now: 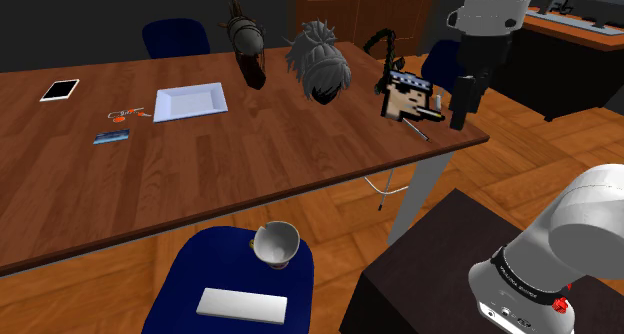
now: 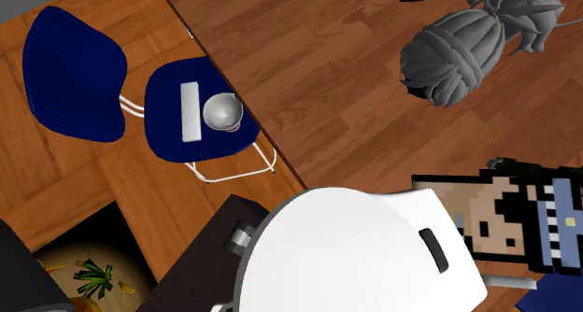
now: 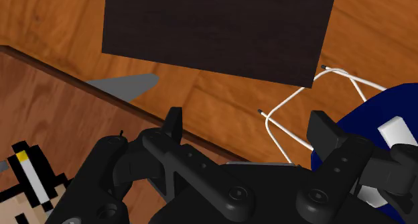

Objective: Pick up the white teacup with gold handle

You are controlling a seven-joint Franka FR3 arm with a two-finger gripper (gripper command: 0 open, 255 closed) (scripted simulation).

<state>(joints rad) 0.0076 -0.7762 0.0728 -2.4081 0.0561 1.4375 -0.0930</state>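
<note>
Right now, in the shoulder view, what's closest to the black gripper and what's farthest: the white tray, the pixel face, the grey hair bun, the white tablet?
1. Pixel face, just beside the gripper, near the table corner.
2. Grey hair bun, further toward the view's left.
3. White tray, mid-table.
4. White tablet, at the table's left end.

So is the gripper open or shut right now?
Open. In the wrist view the gripper has its two black fingers standing apart, with nothing clasped between them.
</note>
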